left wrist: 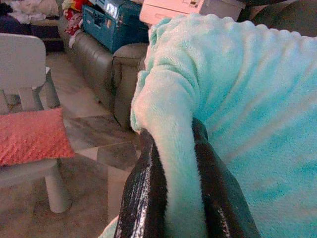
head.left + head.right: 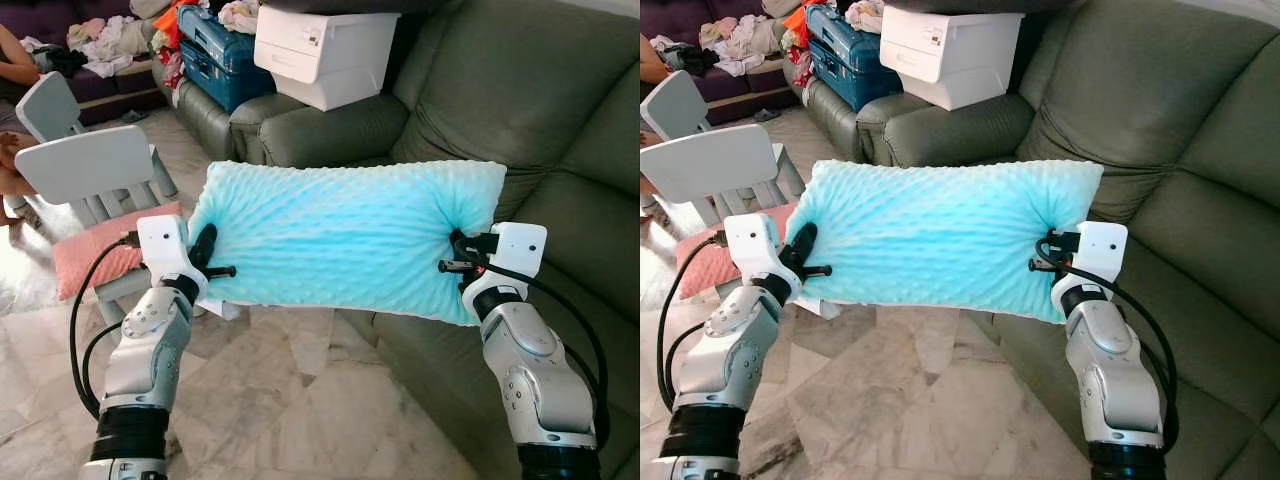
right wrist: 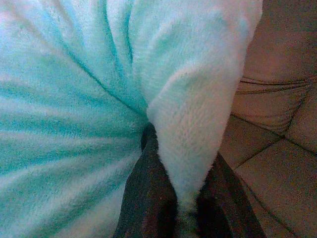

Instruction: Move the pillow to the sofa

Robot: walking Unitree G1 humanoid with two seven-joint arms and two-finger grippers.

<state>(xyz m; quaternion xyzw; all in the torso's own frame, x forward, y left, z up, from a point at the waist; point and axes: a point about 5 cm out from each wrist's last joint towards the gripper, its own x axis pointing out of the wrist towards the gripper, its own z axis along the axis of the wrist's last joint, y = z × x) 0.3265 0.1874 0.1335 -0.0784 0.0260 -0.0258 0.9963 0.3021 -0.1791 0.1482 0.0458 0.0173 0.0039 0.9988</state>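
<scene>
**Pillow held in the air, not yet on the sofa**

Left gripper (image 2: 208,256) is pinched on the left end of the turquoise pillow (image 2: 345,235); right gripper (image 2: 462,256) is pinched on the right end. Both wrist views show fabric squeezed between the black fingers (image 1: 148,198), so each grip is on a fold of cover, not the bulk.

Pillow sits between the two arms, in front of the green sofa (image 2: 560,130), partly over the tiled floor (image 2: 300,400) and partly over the seat front. Long axis runs left-right across the robot, roughly level; broad face looks tilted up toward the camera, though angle is hard to judge.

Risks:
- Thin pinch on plush fabric could slip at either end, and the pillow would swing and drop to the floor.
- Uneven arm motion would twist or stretch it.
- Releasing too soon puts it on the seat front, where it could roll off.
</scene>
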